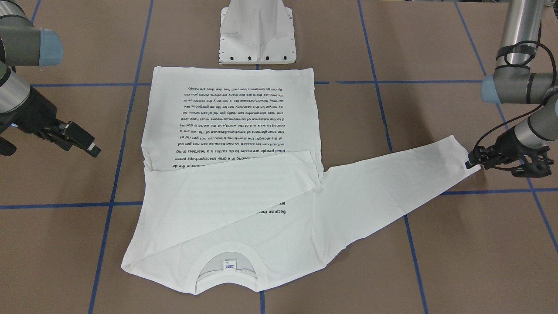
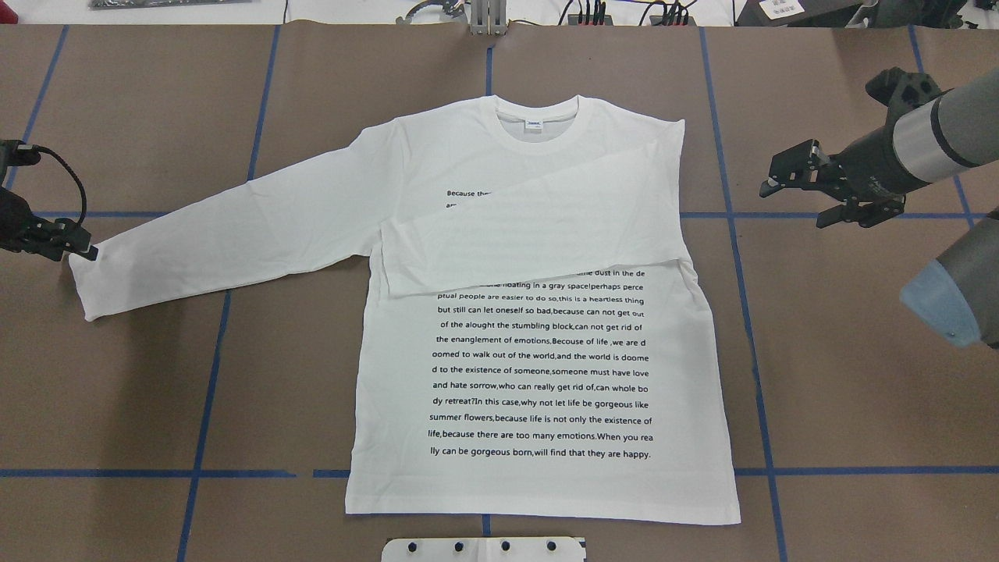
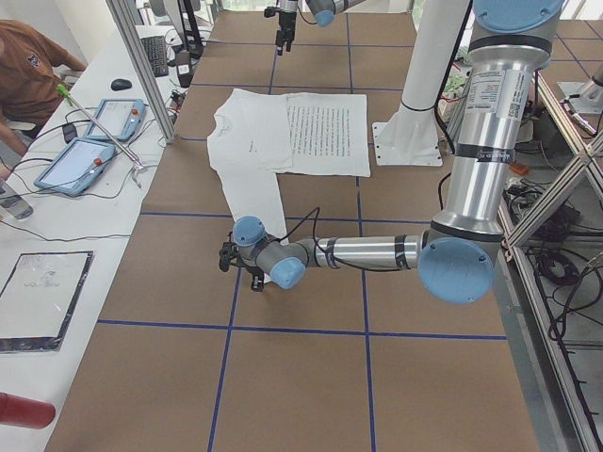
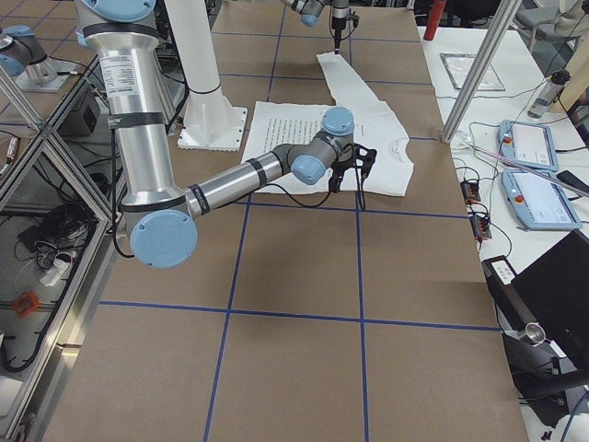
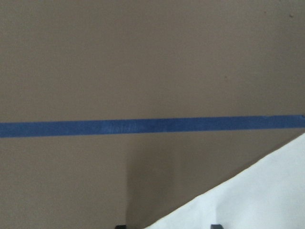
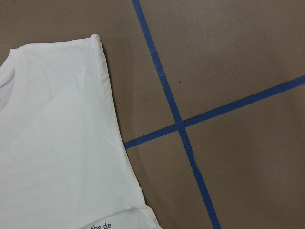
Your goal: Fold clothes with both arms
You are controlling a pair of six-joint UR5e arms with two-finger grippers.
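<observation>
Brown table (image 5: 143, 57): front, top and left views show left gripper (image 5: 167, 226) spread at T-shirt sleeve (image 5: 259, 195).

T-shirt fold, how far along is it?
Done: the folded sleeve lies across the chest of the T-shirt. In hand: the left gripper sits at the cuff of the outstretched sleeve. Left: that sleeve and the body folds; the right gripper hovers clear.
</observation>
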